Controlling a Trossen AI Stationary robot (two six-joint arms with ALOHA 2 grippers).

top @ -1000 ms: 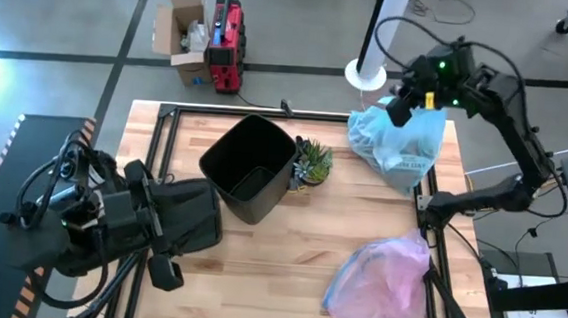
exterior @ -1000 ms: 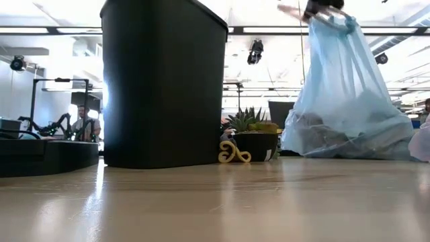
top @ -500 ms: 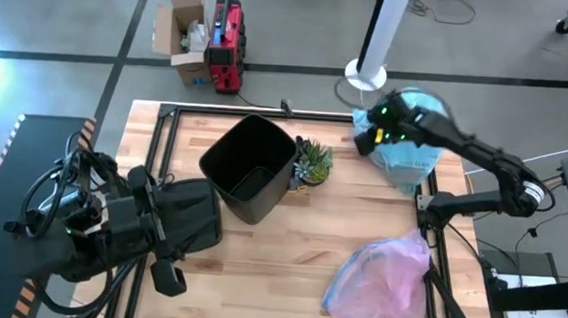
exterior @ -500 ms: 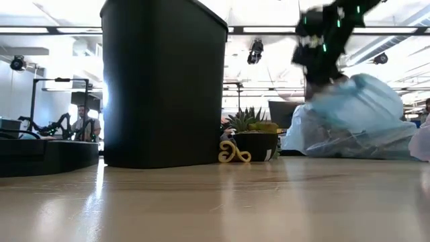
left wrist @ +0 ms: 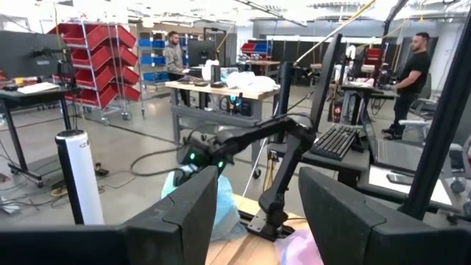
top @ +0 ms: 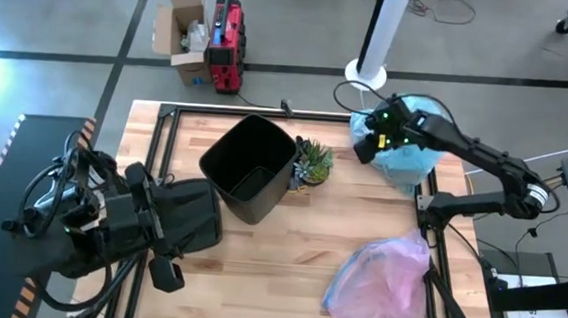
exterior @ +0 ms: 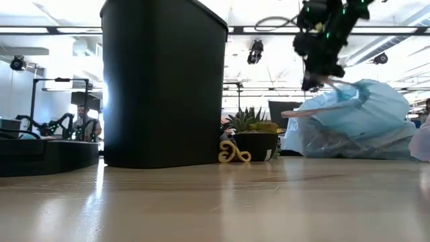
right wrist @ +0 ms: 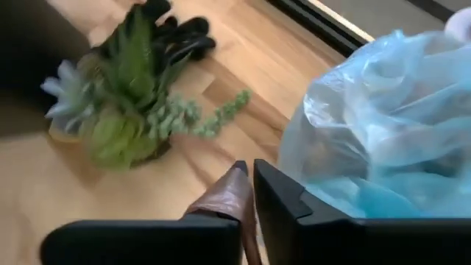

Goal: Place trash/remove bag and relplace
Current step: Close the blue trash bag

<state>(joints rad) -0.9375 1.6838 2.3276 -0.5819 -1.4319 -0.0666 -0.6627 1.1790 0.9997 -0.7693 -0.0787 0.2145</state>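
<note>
Wooden worktop (top: 288,250): my right claw (top: 365,148), pressed nearly together on the blue bag's drawstring, hangs beside the bag (top: 409,158), with the bin (top: 248,167) farther left.

Robotics lab/workshop: red parts-bin racks (left wrist: 103,62), workbenches (left wrist: 213,92), concrete floor (top: 63,23).

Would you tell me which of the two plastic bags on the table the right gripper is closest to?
The light blue bag at the table's far right corner; the right gripper is at its edge, while the pink bag lies apart, near the front.
</note>
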